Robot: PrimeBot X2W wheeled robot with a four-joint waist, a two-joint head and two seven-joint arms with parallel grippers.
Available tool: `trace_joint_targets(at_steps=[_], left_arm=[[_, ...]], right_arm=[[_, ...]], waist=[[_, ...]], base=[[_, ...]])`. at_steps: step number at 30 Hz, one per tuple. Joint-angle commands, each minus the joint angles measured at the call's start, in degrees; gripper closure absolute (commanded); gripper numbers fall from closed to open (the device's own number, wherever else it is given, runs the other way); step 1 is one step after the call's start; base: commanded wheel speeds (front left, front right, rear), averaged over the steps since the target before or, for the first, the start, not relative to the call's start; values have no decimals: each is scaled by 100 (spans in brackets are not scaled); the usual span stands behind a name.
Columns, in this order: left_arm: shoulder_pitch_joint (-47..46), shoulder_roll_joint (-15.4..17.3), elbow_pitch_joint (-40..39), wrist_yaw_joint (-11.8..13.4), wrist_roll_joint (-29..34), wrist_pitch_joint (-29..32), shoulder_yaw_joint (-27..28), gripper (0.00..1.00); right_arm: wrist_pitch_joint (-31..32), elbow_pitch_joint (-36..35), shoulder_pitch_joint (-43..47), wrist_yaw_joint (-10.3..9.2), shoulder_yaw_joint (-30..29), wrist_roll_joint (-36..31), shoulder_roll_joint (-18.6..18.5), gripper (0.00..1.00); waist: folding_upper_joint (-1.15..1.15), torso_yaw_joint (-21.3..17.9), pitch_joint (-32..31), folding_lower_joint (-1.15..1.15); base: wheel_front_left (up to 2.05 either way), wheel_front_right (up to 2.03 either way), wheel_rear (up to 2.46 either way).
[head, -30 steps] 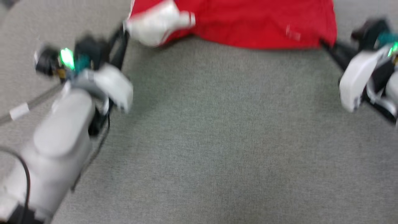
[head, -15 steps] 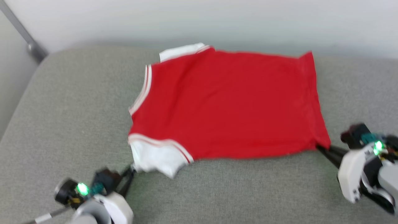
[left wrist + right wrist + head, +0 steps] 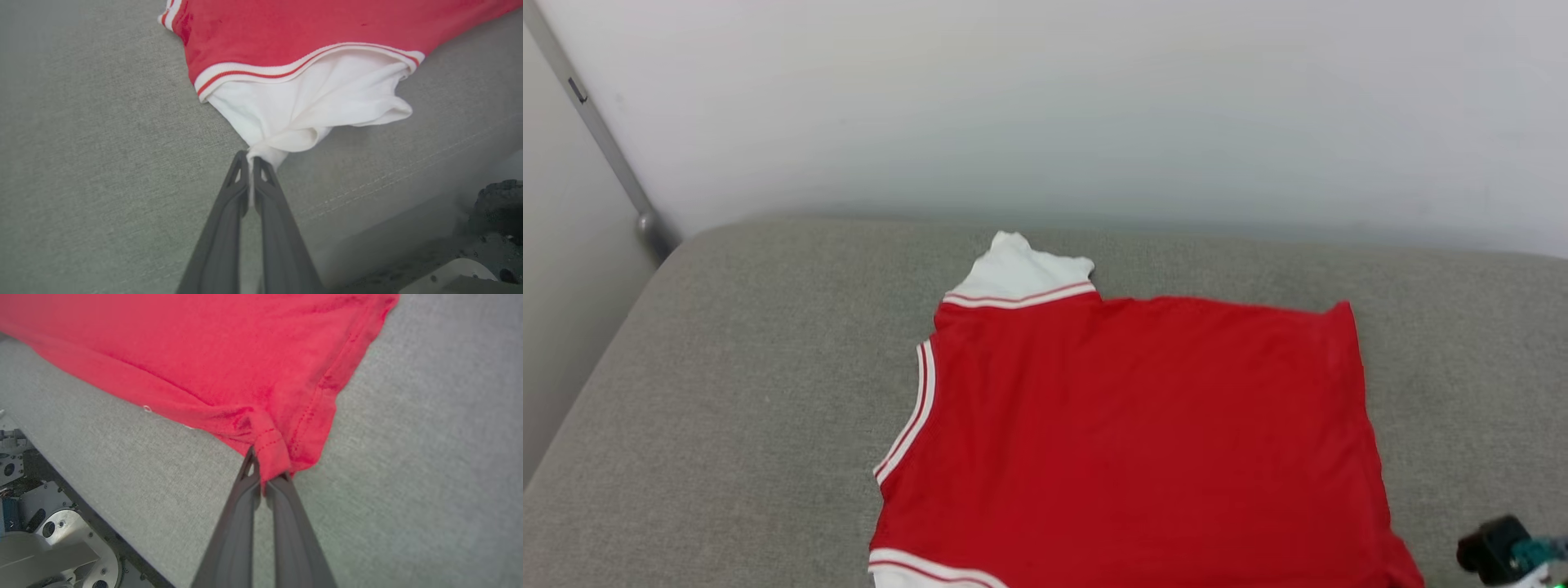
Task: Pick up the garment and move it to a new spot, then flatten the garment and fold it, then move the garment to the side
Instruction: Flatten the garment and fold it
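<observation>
currently the garment (image 3: 1143,441) is spread flat, plain red face up, on the grey cushion (image 3: 752,367) near the pale wall (image 3: 1045,106). the tip of its white sleeve (image 3: 310,98) is pinched between the closed jaws of the left gripper (image 3: 250,157), and a red hem corner (image 3: 278,451) is clamped by the right gripper (image 3: 265,477), jaws closed on it.

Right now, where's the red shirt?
The red shirt lies spread on the grey cushion, right of centre in the head view, left tool pinching its sleeve, right tool its hem.
</observation>
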Motion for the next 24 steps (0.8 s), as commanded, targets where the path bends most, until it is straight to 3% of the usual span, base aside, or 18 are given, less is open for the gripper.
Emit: trace_joint_targets(at_steps=[1,9,10,15,24], left_arm=[[137,80,-99,93,-50,41,21,100],[475,229,-483,289,-119,277,-96,100],[167,259,-470,203,12,313,-80,100],[-457,273,-404,-47,208,407,-49,100],[-1984,58,92,-712,604,707,-69,100]], right_arm=[[36,-52,228,-6,-51,66,-44,100],[281,-326,920,-6,-452,22,-135,100],[374,-405,950,-6,-784,-110,-67,100],[561,-558,753,-5,-1229,-315,-16,100],[1042,-971,359,-5,-2070,-690,-43,100]], waist=[[0,-18,-74,2],[0,-14,-158,2],[0,-9,-124,2],[0,-19,-44,2],[0,-173,346,2]], base=[[0,0,0],[0,0,0],[0,0,0],[0,0,0],[0,0,0]])
